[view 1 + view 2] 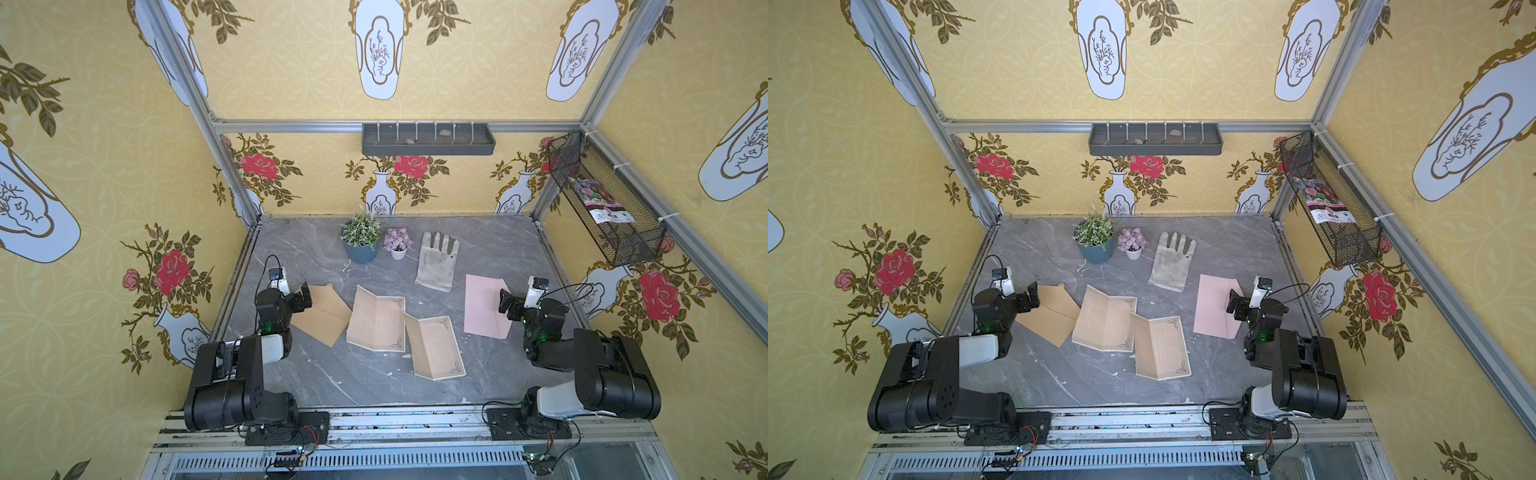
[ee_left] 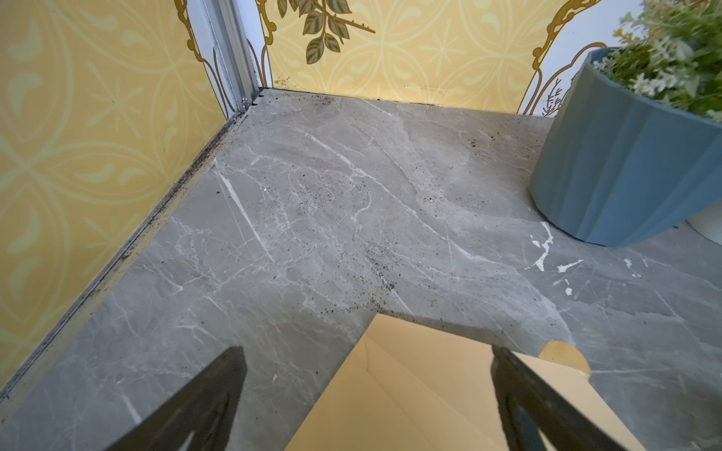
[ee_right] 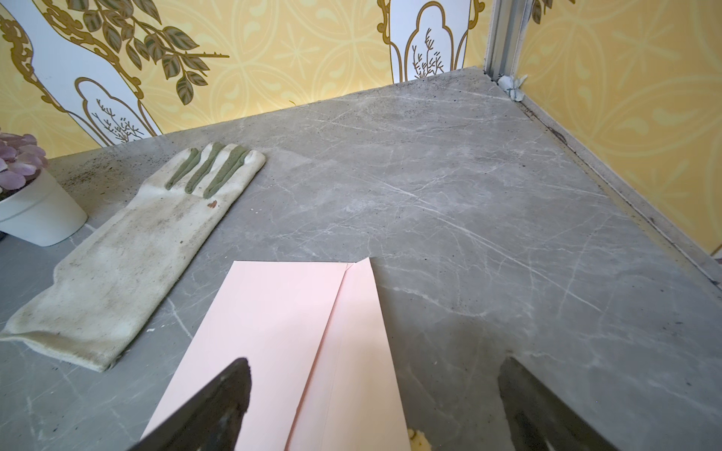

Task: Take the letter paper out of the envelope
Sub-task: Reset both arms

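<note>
We are logging both arms poised over the envelopes. The left gripper [image 1: 306,296] is hovering with its jaws spread wide and nothing between them. The brown envelope [image 1: 322,316] is lying flat right beneath it, and the left wrist view is showing its rounded flap tab out past one finger. The right gripper [image 1: 506,303] is likewise gaping and empty, hanging just above the pink envelope [image 1: 484,309], whose flap is lying folded open.

We are finding the task's things out on the bench [image 1: 374,386], between the two grippers. The left letter paper [image 1: 376,318] is resting just inboard of the left gripper. Its edge is touching or slightly overlapping the brown envelope, and we cannot tell which. The right letter paper [image 1: 436,347] is lying beside it, nearer the arm bases than either gripper.

Both sheets are half unfolded, with creases tenting up. We are reading that as the folds' own spring, since nothing is pressing them flat.

We are judging the extraction complete: both papers are lying clear of their envelopes, so open, empty jaws are making sense here.

The glove [image 1: 438,262] and blue pot [image 1: 360,251] are sitting beyond the grippers, well apart and uninvolved.
</note>
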Available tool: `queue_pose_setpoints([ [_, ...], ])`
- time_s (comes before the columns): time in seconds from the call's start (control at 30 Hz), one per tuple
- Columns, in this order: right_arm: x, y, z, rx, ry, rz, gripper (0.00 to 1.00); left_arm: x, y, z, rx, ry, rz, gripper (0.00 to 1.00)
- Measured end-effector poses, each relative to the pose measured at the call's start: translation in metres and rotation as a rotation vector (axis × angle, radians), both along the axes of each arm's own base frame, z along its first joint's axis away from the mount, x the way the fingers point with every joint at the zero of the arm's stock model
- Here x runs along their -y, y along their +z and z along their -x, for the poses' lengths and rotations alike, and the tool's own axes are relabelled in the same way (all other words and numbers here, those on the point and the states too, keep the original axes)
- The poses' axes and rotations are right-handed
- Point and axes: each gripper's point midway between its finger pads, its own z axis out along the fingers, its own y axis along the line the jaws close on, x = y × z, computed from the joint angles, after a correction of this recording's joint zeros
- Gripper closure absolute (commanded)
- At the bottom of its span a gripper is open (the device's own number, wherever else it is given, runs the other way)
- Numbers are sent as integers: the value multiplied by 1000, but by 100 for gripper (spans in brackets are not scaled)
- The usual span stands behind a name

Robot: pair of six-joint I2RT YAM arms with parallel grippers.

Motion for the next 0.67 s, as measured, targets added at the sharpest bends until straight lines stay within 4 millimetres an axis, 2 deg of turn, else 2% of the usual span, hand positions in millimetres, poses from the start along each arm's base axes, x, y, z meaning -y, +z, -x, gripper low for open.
queue_pose_setpoints([
  [0.13, 9, -3, 4, -9, -72, 14, 3, 0, 0, 0, 0, 0, 0, 1],
  [0.27, 17, 1, 3, 11, -124, 19, 2, 0, 0, 0, 0, -1, 0, 1],
  [0.43, 5, 3, -1, 17, -49, 21, 3, 0, 0, 0, 0, -1, 0, 1],
  [0.67, 1, 3, -1, 18, -26, 16, 2, -1, 1, -1, 1, 13, -9, 1],
])
